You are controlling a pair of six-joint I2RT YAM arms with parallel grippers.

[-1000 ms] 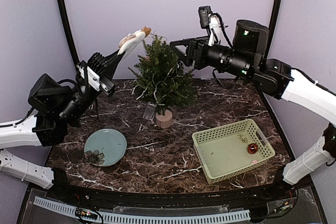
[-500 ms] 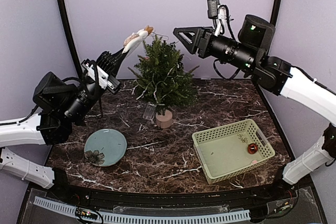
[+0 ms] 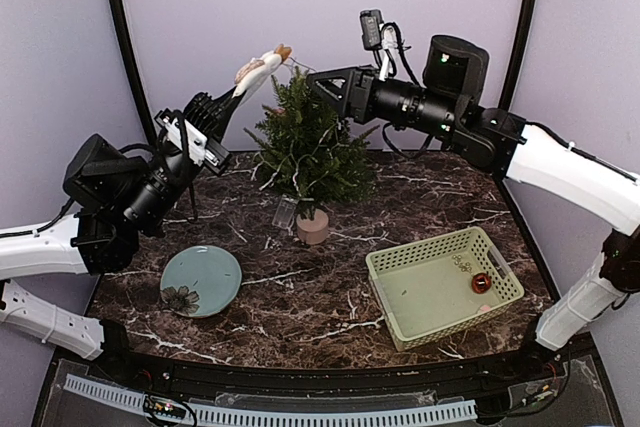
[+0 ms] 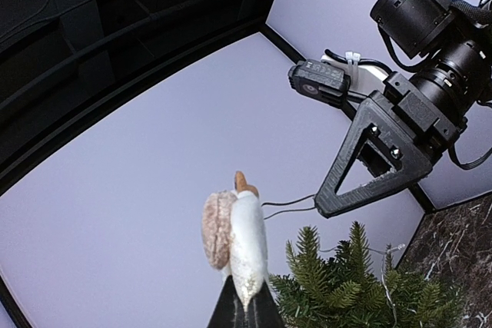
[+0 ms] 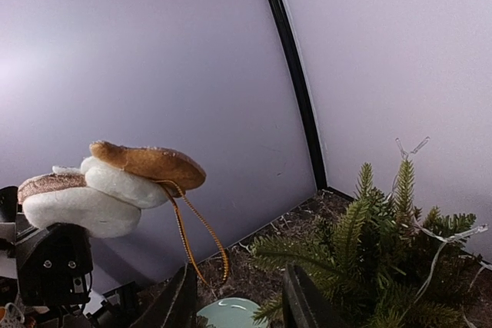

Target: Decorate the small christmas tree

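Observation:
The small christmas tree stands in its beige pot at the back middle of the marble table. My left gripper is raised left of the treetop and shut on a white-and-brown plush ornament; in the left wrist view the ornament sticks up from the closed fingertips. A gold hanging loop dangles from the ornament. My right gripper hovers over the treetop, open, and the loop hangs just ahead of its left finger. Nothing is between its jaws.
A green basket at the right front holds a red bauble and small gold pieces. A teal plate lies front left. A string of lights drapes the tree, with a clear box beside the pot.
My right arm has swung left over the treetop toward the ornament, and its jaws have narrowed. The left arm held the ornament still.

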